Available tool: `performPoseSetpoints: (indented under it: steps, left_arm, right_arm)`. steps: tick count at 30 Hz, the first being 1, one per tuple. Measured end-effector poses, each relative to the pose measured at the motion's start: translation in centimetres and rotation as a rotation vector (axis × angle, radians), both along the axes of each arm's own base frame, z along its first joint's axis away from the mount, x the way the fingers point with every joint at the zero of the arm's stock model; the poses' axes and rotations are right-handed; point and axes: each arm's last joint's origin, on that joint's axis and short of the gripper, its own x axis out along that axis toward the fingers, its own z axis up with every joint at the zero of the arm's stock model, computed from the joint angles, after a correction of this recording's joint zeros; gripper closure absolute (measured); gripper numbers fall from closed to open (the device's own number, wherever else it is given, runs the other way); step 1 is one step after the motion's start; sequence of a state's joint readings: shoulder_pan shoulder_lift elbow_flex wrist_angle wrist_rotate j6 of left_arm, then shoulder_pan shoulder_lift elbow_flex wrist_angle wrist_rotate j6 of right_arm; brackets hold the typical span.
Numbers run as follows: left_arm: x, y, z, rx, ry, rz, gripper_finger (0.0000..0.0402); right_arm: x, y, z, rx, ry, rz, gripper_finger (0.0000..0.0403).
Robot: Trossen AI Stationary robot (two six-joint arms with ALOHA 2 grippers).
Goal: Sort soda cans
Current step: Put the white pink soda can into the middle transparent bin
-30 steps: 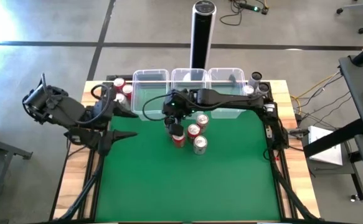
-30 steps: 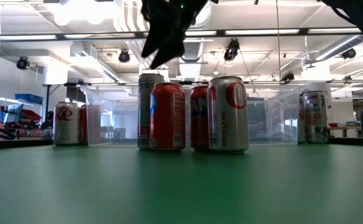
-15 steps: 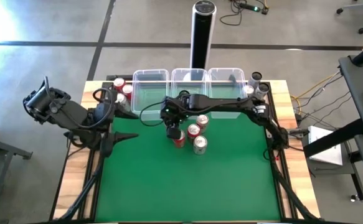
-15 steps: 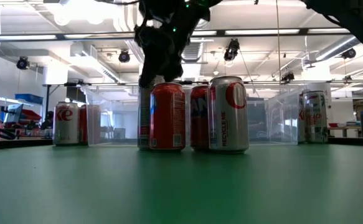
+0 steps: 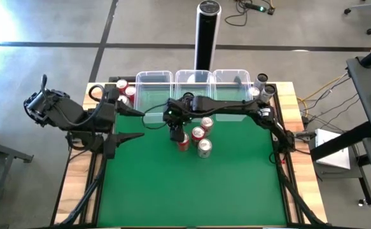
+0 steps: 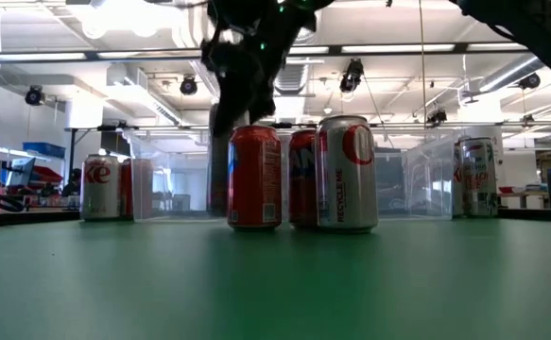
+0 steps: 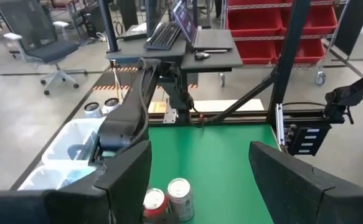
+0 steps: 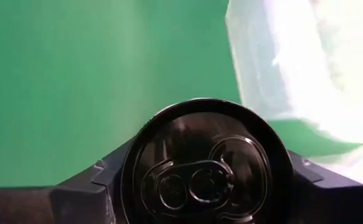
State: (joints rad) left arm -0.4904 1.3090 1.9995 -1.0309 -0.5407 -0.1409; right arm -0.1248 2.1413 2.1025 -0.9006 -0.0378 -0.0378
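In the low view the green worktop point(image 6: 275, 283) fills the lower half of the frame. Nearest on it, at centre, stands a silver-white can point(image 6: 347, 174), a little apart from a red can point(image 6: 255, 177) to its left, with another red can point(image 6: 302, 178) partly hidden between and behind them. Just behind the left red one the right claw point(image 6: 228, 142) drops in from the top of the frame and grips a dark can point(image 6: 218, 179), of which only a dim sliver shows. The right wrist view looks straight down on that can's dark top point(image 8: 205, 168), with the two dark fingers point(image 8: 81, 196) pressed against its sides, so the claw is clenched on it.

In the high view the same group sits just below the centre of the frame, the right claw point(image 5: 176, 131) at its left edge. Farther back, along the upper edge of the worktop, three clear bins point(image 5: 192, 86) stand in a row. Left of them are red and silver-white cans point(image 5: 125, 89); right of them are more cans point(image 5: 262, 84). The left claw point(image 5: 126, 125) waits at the left edge of the worktop, its fingers spread wide and holding nothing. Beyond the worktop a tall dark cylinder point(image 5: 206, 35) stands on the floor.
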Motion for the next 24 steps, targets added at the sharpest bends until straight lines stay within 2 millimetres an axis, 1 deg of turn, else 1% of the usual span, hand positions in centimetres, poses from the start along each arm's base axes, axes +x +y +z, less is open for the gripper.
performPoseSetpoints:
  steps: [2, 3, 7, 9, 12, 14, 17, 20, 22, 24]
  left_arm:
    - [0.0, 0.0, 0.1, -0.001, -0.006, 0.000, 0.0148]
    - [0.0, 0.0, 0.1, -0.001, -0.012, -0.001, 0.0148]
    - [0.6, -0.3, 0.4, 0.019, -0.060, -0.013, 0.0148]
    - [1.1, -0.6, 0.4, 0.042, -0.079, -0.022, 0.0148]
    - [1.8, -0.9, 0.3, 0.072, -0.097, -0.030, 0.0148]
    - [2.2, -1.1, 0.4, 0.086, -0.109, -0.031, 0.0148]
    - [2.7, -1.3, 0.3, 0.091, -0.114, -0.030, 0.0148]
    - [2.9, -1.4, 0.2, 0.088, -0.111, -0.029, 0.0148]
    - [3.0, -1.4, 0.2, 0.074, -0.112, -0.026, 0.0148]
    - [3.1, -1.4, 0.1, 0.058, -0.112, -0.022, 0.0148]
  right_arm:
    - [-0.7, 0.2, 2.6, 0.028, -0.049, 0.021, 0.0160]
    - [-1.3, 0.3, 4.2, 0.044, -0.078, 0.033, 0.0160]
    - [-4.1, 0.6, 10.2, 0.038, -0.181, 0.072, 0.0160]
    - [-5.6, 0.4, 12.4, 0.022, -0.216, 0.081, 0.0158]
    - [-8.2, -0.8, 15.0, -0.043, -0.242, 0.040, 0.0151]
    - [-10.2, -2.2, 16.1, -0.117, -0.215, -0.026, 0.0151]
    - [-12.1, -4.5, 16.3, -0.150, -0.159, -0.112, 0.0158]
    - [-13.2, -6.5, 15.8, -0.150, -0.099, -0.162, 0.0158]
    - [-13.8, -7.5, 15.6, -0.140, -0.083, -0.163, 0.0157]
    - [-13.9, -8.4, 15.2, -0.117, -0.077, -0.146, 0.0153]
